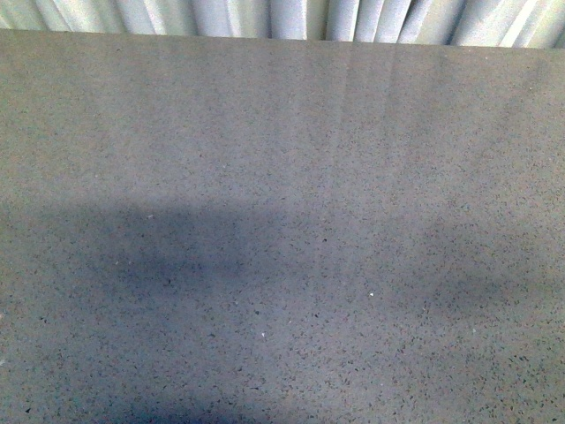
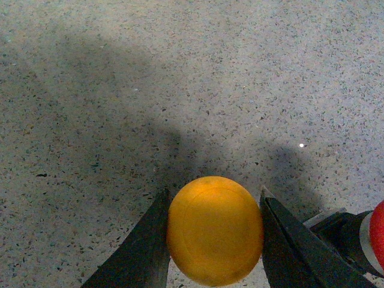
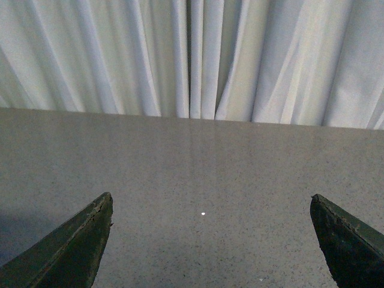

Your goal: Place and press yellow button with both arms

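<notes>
Between the left gripper's (image 2: 214,193) jaws, closed onto it, the yellow button (image 2: 215,231) is being clamped by its smooth domed cap (body hidden). Slip is being risked: rounded glossy plastic vs. flat black fingers (image 2: 141,252), w/ hard speckled table (image 2: 120,90) beneath. The red button (image 2: 378,235) just beside is being endangered too. The right gripper (image 3: 210,197) is being held spread wide, empty.

Just beside the domed yellow button (image 2: 215,231), a red-capped black cylinder (image 2: 354,237) crowds one side; beyond the button the speckled grey stone tabletop (image 2: 180,78) lies open. A pleated white curtain (image 3: 192,54) closes its far edge.
</notes>
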Motion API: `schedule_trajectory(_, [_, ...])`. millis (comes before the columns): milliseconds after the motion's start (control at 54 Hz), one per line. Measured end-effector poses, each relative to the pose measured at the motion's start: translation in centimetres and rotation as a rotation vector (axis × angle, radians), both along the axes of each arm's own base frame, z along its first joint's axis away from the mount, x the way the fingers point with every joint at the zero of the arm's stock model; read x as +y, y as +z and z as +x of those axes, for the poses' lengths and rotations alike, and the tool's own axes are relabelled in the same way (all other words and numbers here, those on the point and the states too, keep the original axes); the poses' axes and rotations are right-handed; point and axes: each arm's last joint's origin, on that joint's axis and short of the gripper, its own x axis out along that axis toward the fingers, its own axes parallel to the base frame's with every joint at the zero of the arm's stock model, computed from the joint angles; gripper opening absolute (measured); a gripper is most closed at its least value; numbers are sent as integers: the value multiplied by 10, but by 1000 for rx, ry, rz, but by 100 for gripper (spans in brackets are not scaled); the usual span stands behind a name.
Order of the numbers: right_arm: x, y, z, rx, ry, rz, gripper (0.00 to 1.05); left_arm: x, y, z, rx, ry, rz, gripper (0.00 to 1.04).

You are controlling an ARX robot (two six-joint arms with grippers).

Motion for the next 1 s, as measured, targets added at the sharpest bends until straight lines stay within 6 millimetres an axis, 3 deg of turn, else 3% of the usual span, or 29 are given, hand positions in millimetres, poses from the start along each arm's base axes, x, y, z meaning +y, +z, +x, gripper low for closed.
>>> schedule_trajectory(167, [0, 0, 0, 0, 0, 0, 96, 5, 8, -1, 3, 8, -6, 34])
schedule_trajectory(315, [0, 0, 0, 0, 0, 0, 96, 7, 44, 9, -73, 2, 12, 34])
schedule_trajectory(407, [0, 0, 0, 0, 0, 0, 96, -5, 72, 19, -136, -35, 17, 34])
schedule_trajectory(463, [0, 0, 0, 0, 0, 0, 96, -25, 88, 26, -174, -89, 7, 34])
schedule_trajectory(556, [0, 0, 0, 0, 0, 0, 96, -65, 99, 34, -200, -189, -28, 34])
schedule_trajectory(630, [0, 0, 0, 0, 0, 0, 96, -112, 96, 41, -193, -303, -61, 34])
schedule_trajectory(722, [0, 0, 0, 0, 0, 0, 96, -173, 79, 45, -158, -453, -103, 34])
schedule_trajectory(870, [0, 0, 0, 0, 0, 0, 96, -224, 55, 47, -103, -562, -154, 34])
schedule_trajectory(1000, [0, 0, 0, 0, 0, 0, 96, -250, 40, 53, -80, -595, -172, 33])
